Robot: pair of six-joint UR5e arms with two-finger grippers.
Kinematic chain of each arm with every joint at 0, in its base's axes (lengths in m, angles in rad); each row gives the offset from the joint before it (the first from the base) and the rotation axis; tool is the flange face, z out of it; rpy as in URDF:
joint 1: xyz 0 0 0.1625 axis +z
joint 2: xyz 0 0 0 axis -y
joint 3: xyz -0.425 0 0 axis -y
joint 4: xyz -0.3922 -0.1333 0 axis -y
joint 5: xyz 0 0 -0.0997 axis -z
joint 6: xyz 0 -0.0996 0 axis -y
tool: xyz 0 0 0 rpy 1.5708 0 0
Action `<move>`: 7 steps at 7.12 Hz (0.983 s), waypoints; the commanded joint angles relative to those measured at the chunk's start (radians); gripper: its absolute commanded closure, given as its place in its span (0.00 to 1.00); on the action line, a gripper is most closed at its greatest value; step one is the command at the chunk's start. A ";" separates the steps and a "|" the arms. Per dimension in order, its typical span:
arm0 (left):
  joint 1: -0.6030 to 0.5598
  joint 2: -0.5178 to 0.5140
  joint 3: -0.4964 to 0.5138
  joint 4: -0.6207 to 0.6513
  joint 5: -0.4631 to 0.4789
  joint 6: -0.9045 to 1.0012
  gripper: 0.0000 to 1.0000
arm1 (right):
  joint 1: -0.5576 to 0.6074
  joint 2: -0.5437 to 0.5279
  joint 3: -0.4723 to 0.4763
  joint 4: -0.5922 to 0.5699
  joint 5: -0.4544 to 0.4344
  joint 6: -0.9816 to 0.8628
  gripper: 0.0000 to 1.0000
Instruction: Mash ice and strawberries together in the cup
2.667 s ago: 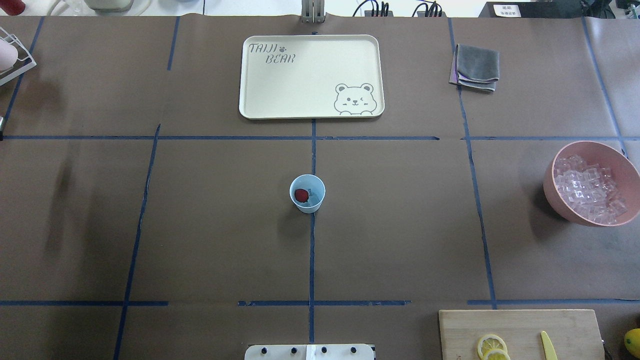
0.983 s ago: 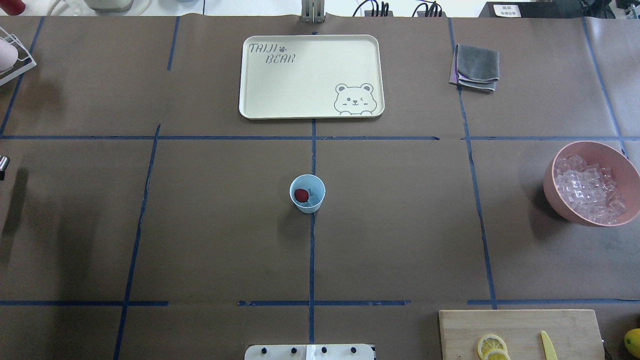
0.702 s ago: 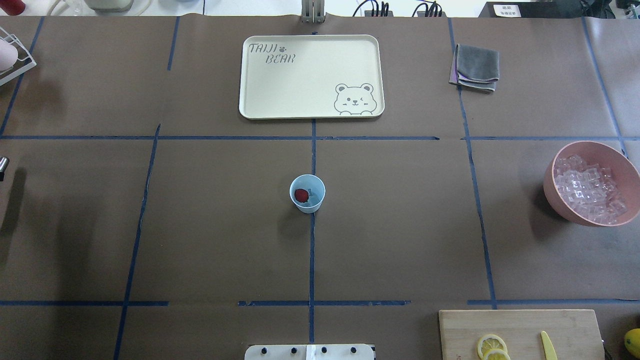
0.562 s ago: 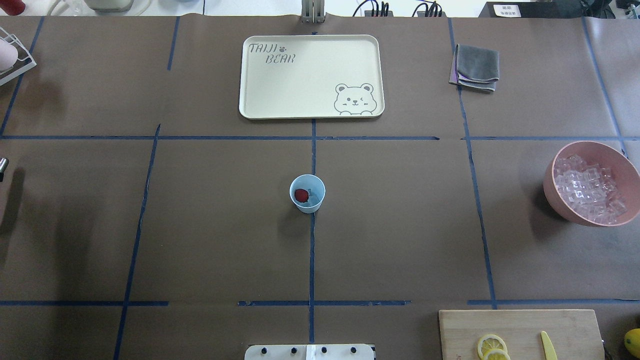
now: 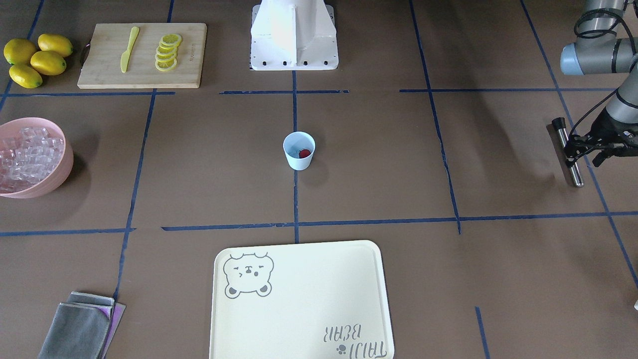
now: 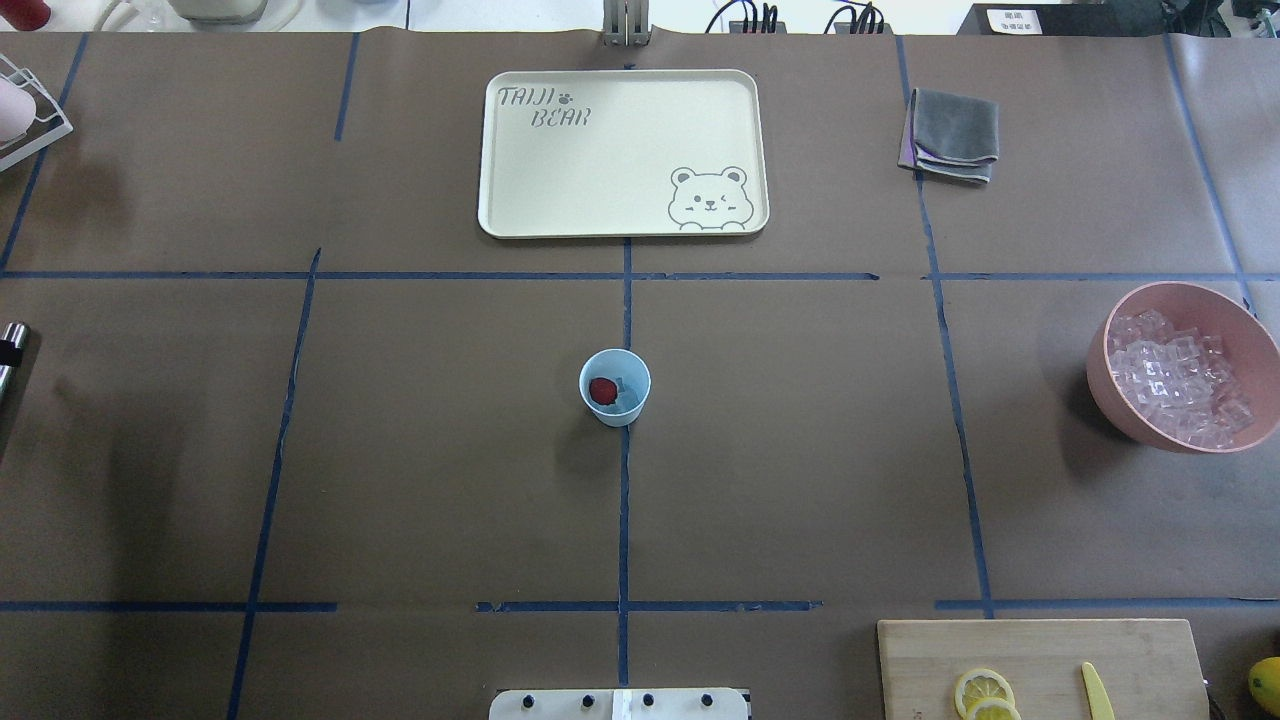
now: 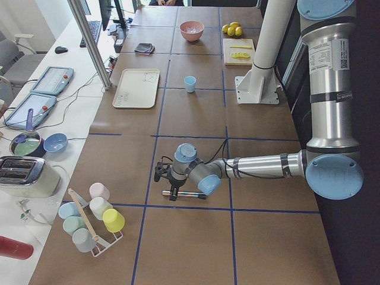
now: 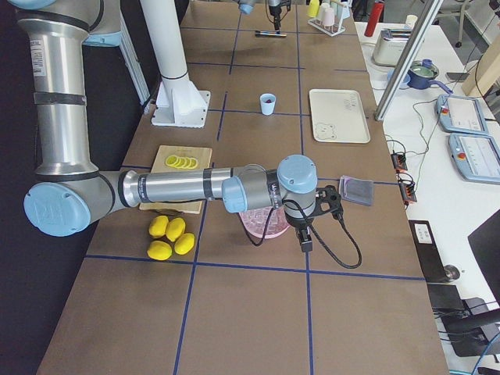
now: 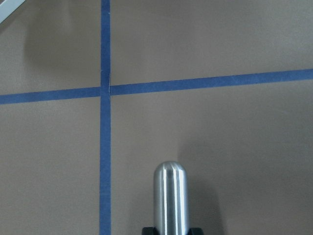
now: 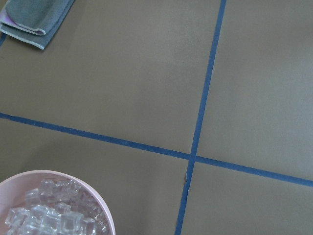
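"What's in your cup [image 6: 614, 387]?"
"One strawberry [image 6: 602, 390]; the cup stands mid-table. Your ice [image 6: 1175, 385] fills the pink bowl [image 6: 1190, 292], well apart."
"Grippers?"
"Left gripper [image 5: 572, 152] is releasing a metal rod [image 5: 575, 174]. Right gripper [image 8: 305, 234]: can't tell."

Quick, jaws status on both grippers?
Left gripper: opening, releasing the metal rod.
Right gripper: cannot be told; its jaws show only in the side view.

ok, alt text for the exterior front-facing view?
A small pale blue plastic cup holding one red strawberry piece stands mid-table on brown paper. At the picture's right edge the robot's left gripper releases a steel rod-shaped masher; a pink bowl of clear ice cubes sits far left, a cream bear-print tray nearest the camera.
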State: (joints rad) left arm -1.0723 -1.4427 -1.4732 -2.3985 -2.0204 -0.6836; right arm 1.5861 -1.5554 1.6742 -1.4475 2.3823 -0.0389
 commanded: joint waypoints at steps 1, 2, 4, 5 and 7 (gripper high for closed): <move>-0.001 -0.015 -0.007 0.028 -0.041 0.001 0.00 | 0.000 0.002 -0.004 -0.001 -0.002 -0.001 0.00; -0.006 -0.024 -0.036 0.088 -0.108 0.012 0.00 | 0.000 0.002 -0.004 -0.001 -0.002 -0.001 0.00; -0.073 -0.025 -0.167 0.344 -0.132 0.233 0.00 | 0.000 0.000 -0.004 -0.001 0.002 -0.001 0.00; -0.145 -0.062 -0.233 0.528 -0.133 0.388 0.00 | 0.000 0.000 -0.008 -0.001 0.002 -0.002 0.00; -0.306 -0.143 -0.246 0.788 -0.138 0.663 0.00 | 0.000 0.002 -0.017 -0.002 0.003 0.001 0.00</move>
State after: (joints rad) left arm -1.2770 -1.5453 -1.7078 -1.7629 -2.1539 -0.1853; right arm 1.5861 -1.5545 1.6638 -1.4484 2.3848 -0.0393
